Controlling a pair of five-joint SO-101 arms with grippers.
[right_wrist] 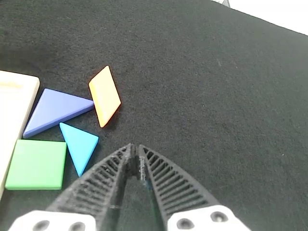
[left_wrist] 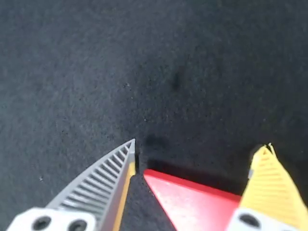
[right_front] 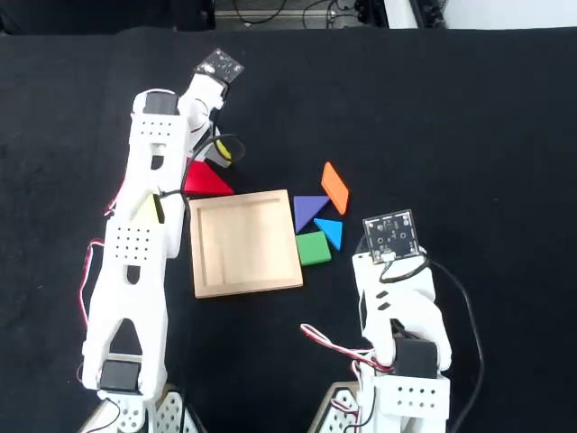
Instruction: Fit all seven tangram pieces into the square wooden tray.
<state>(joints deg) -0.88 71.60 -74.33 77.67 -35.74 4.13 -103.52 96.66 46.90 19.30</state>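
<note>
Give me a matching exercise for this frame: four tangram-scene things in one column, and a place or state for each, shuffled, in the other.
Things
1. red triangle
2. green square
3. orange parallelogram
4. tray

Places or states
A. holds no pieces
B. right beside the tray's edge
C. between the fingers of the open left gripper
D. beyond the purple triangle, away from the tray

Pairs: 1-C, 2-B, 3-D, 4-A

The left arm (right_front: 144,234) hides part of the red triangle (right_front: 206,180), and a view's edge crops the tray (right_wrist: 14,96).
</note>
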